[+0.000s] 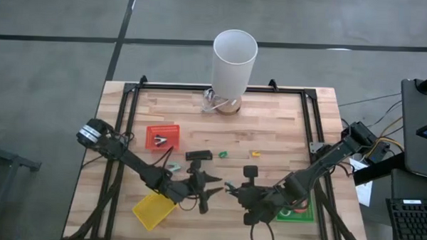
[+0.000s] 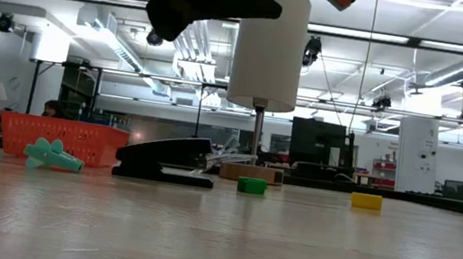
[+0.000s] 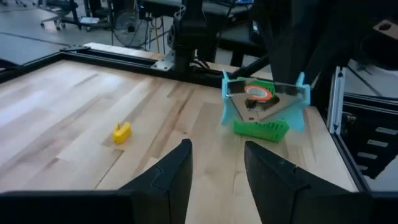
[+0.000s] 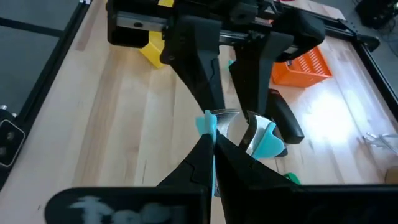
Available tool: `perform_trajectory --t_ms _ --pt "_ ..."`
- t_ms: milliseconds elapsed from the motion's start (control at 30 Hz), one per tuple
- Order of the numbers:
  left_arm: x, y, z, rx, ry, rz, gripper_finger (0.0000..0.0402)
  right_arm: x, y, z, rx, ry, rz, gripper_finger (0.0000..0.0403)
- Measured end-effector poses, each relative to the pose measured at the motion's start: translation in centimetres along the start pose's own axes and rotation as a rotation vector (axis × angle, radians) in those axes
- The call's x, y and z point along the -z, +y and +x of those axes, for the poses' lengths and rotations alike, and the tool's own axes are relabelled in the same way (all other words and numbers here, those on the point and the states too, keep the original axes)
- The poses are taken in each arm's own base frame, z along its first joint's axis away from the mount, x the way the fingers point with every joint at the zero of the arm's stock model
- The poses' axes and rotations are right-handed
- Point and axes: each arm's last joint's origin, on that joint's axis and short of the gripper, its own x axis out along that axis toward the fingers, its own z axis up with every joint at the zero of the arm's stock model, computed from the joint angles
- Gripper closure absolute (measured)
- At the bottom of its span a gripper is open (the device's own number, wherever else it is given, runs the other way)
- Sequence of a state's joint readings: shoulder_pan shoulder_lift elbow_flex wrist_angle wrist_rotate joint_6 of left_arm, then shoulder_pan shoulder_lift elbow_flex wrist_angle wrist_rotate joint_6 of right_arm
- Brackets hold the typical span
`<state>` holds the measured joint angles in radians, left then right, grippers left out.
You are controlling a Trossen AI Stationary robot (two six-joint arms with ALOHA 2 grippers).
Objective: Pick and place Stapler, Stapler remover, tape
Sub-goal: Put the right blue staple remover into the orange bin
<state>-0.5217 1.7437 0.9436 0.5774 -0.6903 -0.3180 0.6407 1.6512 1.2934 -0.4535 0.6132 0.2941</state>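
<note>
Stapler point(image 1: 198, 156) betw. orange basket point(image 1: 163, 137) & green tape point(image 1: 223, 154), nr left claw point(image 1: 212, 190).

Black stapler point(image 2: 164, 158) on table, red basket point(image 2: 53, 137) left, green tape point(image 2: 252, 185), yellow tape point(image 2: 367, 201) right

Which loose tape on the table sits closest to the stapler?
The green tape. It lies just beside the stapler, while the yellow tape lies farther along the same line, beyond the green one.

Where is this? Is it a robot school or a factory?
Probably a robot lab or workshop. The low view shows a big open hall with ceiling lights and monitors behind the wooden table, and a person sits far off behind the orange basket.
</note>
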Motion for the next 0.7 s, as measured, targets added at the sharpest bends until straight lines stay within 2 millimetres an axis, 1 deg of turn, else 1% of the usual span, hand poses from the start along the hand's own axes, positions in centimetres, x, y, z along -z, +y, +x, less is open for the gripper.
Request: perform_trajectory --t_ms 267,567,700 --pt "-0.53 0.01 0.08 0.001 -0.041 -0.009 0.0252 0.01 0.26 0.33 -0.008 -0.007 -0.002 0.0394" --pt "-0.50 0.07 0.16 0.005 -0.038 0.003 0.0253 0.11 0.30 0.68 -0.005 -0.001 -0.009 0.0394" --pt "-0.51 0.11 0.26 0.028 -0.031 0.007 0.0265 0.11 0.31 0.68 -0.006 -0.002 -0.008 0.0394"
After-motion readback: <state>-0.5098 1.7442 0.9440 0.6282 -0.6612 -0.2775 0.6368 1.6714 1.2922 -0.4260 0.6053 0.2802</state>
